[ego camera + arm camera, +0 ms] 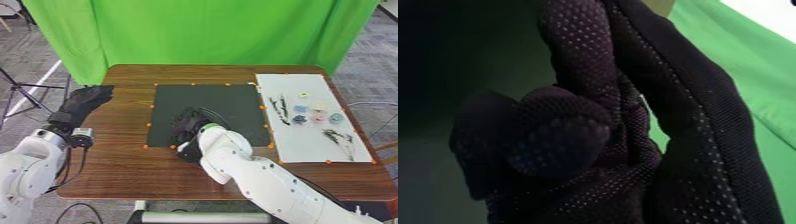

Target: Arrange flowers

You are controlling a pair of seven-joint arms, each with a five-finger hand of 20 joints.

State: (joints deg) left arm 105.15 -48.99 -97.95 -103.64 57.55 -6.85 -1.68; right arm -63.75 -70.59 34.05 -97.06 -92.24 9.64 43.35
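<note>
A green curtain (213, 35) hangs behind the brown wooden table (107, 172), and I take the dark mat (240, 107) on it as my landmark. The white sheet (293, 146) lies just right of the mat, and most of the task's things are on it: a small group of flowers (318, 118) in blue, cream and pink, dark twigs (279, 110) on the side nearer the mat, and green sprigs (338, 137) on the part toward the robot. The blooms are too small for me to name their kinds.

The right hand (185, 131) and its forearm hide part of the mat and its near edge. Beside that hand a thin dark curve shows over the mat; I can't make out what it is. Both arms are cut off by the bottom edge.

The right arm slants in from the near right side, its hand over the mat and pointing to the left. Up close, its long fingers (580, 45) run fairly straight with a narrow gap, while blunter tips fold in beside them; I can't tell whether anything sits behind those. The left hand (84, 100) is apart from the mat, off to its left at the table's edge, angled forward, fingers straight and close together.
</note>
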